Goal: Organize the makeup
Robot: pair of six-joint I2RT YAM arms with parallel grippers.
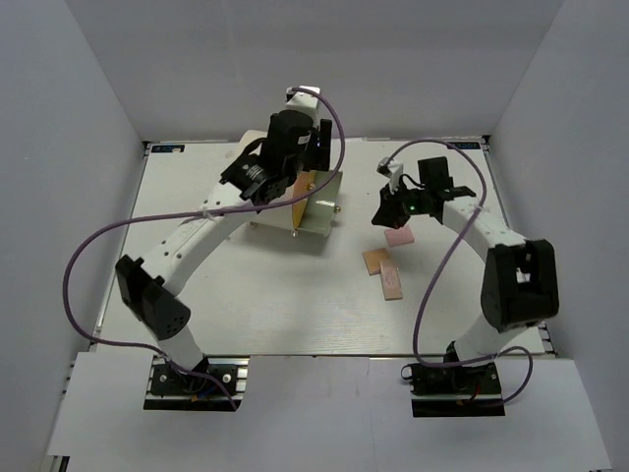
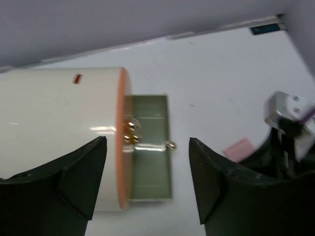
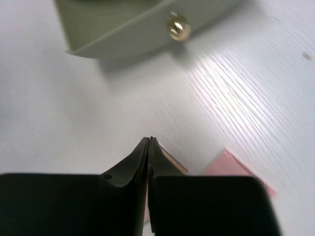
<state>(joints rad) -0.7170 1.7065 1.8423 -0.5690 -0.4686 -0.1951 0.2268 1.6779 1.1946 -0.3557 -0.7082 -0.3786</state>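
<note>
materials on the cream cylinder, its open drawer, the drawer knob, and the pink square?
Cream cylinder: likely glossy plastic or lacquered board; streaky highlights along its side.
Drawer: pale green, satin, thin flat walls; plastic or coated card, can't tell.
Knob: shiny gold, metal or metallised plastic; sharp glint.
Pink square: matte, flat; material unclear.

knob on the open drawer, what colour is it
Gold; the knob shows best in the right wrist view.
</note>
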